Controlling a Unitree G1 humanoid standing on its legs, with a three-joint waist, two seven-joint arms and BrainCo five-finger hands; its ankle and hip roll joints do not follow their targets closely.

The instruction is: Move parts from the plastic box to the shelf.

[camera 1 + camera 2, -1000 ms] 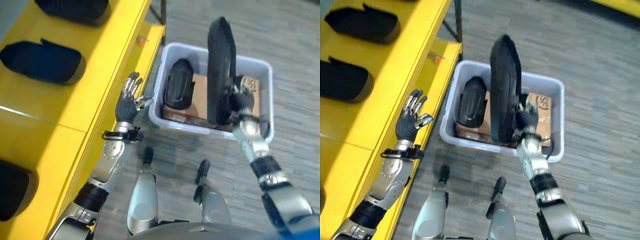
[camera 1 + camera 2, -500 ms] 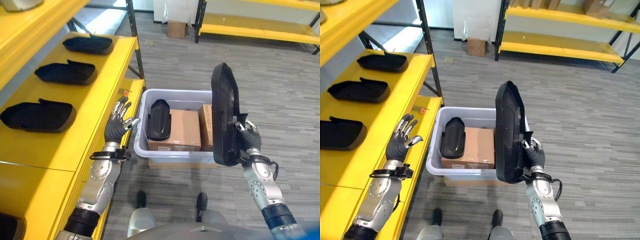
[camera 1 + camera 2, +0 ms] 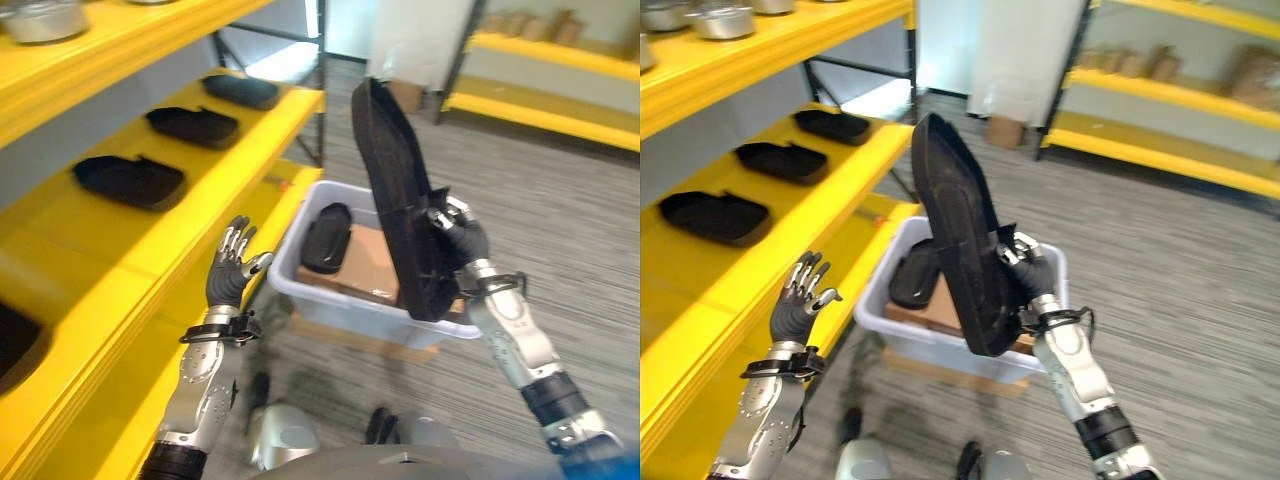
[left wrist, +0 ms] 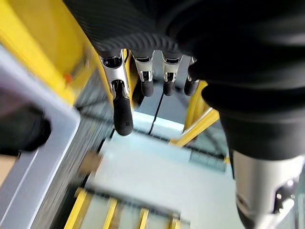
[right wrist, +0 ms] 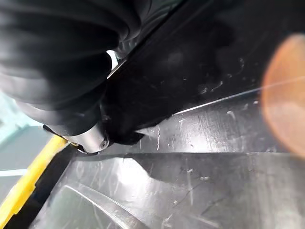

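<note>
A long black part point(image 3: 398, 200) is gripped upright over the plastic box point(image 3: 372, 306) by the right hand point(image 3: 458, 232); the left hand point(image 3: 229, 275) is held spread beside the shelf point(image 3: 170, 230).

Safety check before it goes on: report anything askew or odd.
Nothing damaged or spilled. The right hand holds a long black part on end, tilted, above the plastic box. The left hand is open.

Grey carpet floor point(image 3: 1200, 300), distant yellow racking point(image 3: 1180, 150)
</note>
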